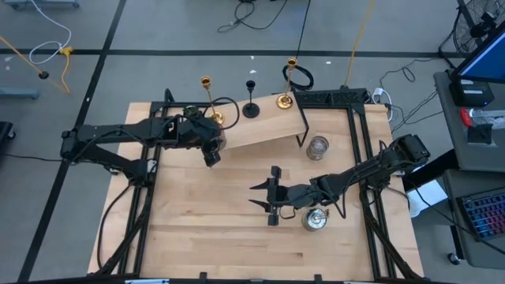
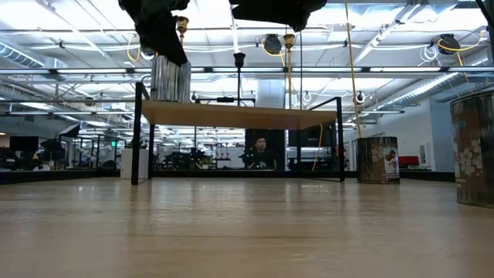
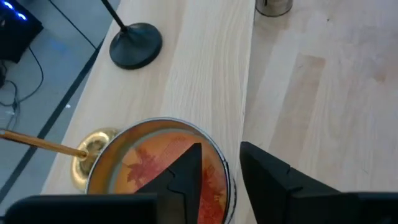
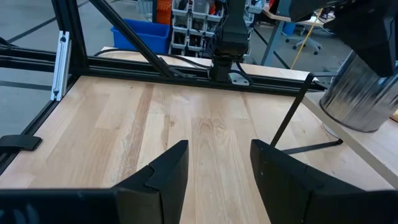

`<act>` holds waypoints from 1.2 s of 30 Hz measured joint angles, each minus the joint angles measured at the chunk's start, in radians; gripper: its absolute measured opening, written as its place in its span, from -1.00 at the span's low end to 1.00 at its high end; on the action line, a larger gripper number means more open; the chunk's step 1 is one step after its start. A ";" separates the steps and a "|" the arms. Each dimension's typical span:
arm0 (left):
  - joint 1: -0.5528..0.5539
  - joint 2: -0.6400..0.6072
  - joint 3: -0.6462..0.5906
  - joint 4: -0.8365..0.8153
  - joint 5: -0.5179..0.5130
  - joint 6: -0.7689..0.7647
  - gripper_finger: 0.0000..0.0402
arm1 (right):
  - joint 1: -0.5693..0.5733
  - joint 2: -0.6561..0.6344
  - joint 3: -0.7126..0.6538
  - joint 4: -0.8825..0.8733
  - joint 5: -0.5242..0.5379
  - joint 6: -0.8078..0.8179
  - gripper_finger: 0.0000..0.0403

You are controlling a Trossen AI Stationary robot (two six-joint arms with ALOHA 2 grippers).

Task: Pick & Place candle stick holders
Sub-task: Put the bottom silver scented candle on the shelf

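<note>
A raised wooden shelf (image 1: 260, 126) stands at the table's far side. On it stand a gold candlestick (image 1: 210, 101), a short black candlestick (image 1: 251, 99) and a second gold candlestick (image 1: 288, 82), each on its round base. My left gripper (image 1: 211, 155) is open at the shelf's near left edge. It hangs over a round tin (image 3: 155, 168) with orange leaves inside (image 2: 170, 79), which stands on the shelf. One finger (image 3: 186, 174) is inside the tin and one (image 3: 273, 177) is outside, with a gap on each side of the rim. My right gripper (image 1: 272, 203) is open and empty over mid-table.
Two more tins stand on the table, one by the shelf's right leg (image 1: 317, 147) and one just right of my right gripper (image 1: 316, 219). The shelf's black legs (image 4: 292, 115) and the black frame rails (image 1: 359, 158) border the work area. Bare wood lies at the near left (image 1: 197, 229).
</note>
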 joint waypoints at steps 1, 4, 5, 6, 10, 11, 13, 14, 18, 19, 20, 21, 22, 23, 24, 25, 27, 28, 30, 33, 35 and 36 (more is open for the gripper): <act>0.000 0.000 0.000 0.004 0.000 0.007 -0.41 | 0.000 0.000 0.000 0.000 0.000 0.000 -0.15; 0.000 0.000 0.000 0.015 0.000 0.013 -0.41 | 0.004 0.000 0.000 0.000 0.000 0.000 -0.15; -0.002 0.000 0.000 0.020 -0.001 0.017 -0.42 | 0.006 0.000 0.000 0.000 0.001 0.000 -0.15; -0.004 0.000 0.000 0.023 -0.001 0.028 -0.43 | 0.011 0.000 0.000 -0.001 0.001 0.000 -0.15; -0.013 -0.019 0.000 0.041 -0.007 0.081 -0.51 | 0.042 -0.008 0.000 -0.053 -0.001 0.004 -0.15; -0.016 -0.030 0.000 0.044 -0.008 0.090 -0.53 | 0.051 -0.015 0.000 -0.084 0.000 0.021 -0.15; -0.024 -0.058 0.000 0.045 -0.008 0.094 -0.58 | 0.065 -0.033 0.000 -0.142 -0.001 0.082 -0.15; -0.028 -0.074 0.000 0.046 -0.008 0.093 -0.61 | 0.073 -0.045 0.000 -0.181 0.000 0.117 -0.15; -0.057 -0.157 0.000 0.043 -0.008 0.092 -0.73 | 0.103 -0.094 0.000 -0.342 -0.001 0.284 -0.15; -0.066 -0.179 0.000 0.044 -0.007 0.092 -0.76 | 0.109 -0.106 0.000 -0.386 -0.002 0.337 -0.15; -0.073 -0.199 0.000 0.041 -0.005 0.092 -0.79 | 0.118 -0.118 0.000 -0.432 -0.003 0.393 -0.15; -0.082 -0.216 0.000 0.040 0.001 0.091 -0.82 | 0.125 -0.127 0.000 -0.473 -0.004 0.449 -0.15; -0.093 -0.233 0.000 0.039 0.003 0.087 -0.85 | 0.133 -0.134 0.000 -0.511 -0.008 0.505 -0.15; -0.106 -0.251 0.000 0.032 0.007 0.085 -0.88 | 0.143 -0.141 0.000 -0.555 -0.020 0.551 -0.15; -0.118 -0.266 0.000 0.023 0.014 0.081 -0.92 | 0.155 -0.146 0.000 -0.601 -0.034 0.589 -0.15; -0.131 -0.278 0.000 0.020 0.023 0.070 -0.95 | 0.166 -0.149 0.000 -0.632 -0.054 0.620 -0.15; -0.158 -0.298 0.000 0.011 0.030 0.043 -0.98 | 0.193 -0.150 0.000 -0.681 -0.109 0.670 -0.15; -0.174 -0.304 0.000 0.004 0.030 0.032 -0.97 | 0.207 -0.150 0.000 -0.701 -0.140 0.689 -0.15; -0.206 -0.316 0.000 0.003 0.030 0.028 -0.94 | 0.234 -0.150 0.000 -0.707 -0.187 0.719 -0.15; -0.247 -0.324 0.000 -0.003 0.030 0.025 -0.94 | 0.264 -0.150 0.000 -0.684 -0.227 0.745 -0.15; -0.269 -0.323 0.000 -0.003 0.029 0.014 -0.98 | 0.276 -0.154 0.000 -0.687 -0.240 0.761 -0.15; -0.278 -0.321 0.000 -0.003 0.029 0.008 -0.98 | 0.280 -0.158 0.002 -0.700 -0.240 0.778 -0.15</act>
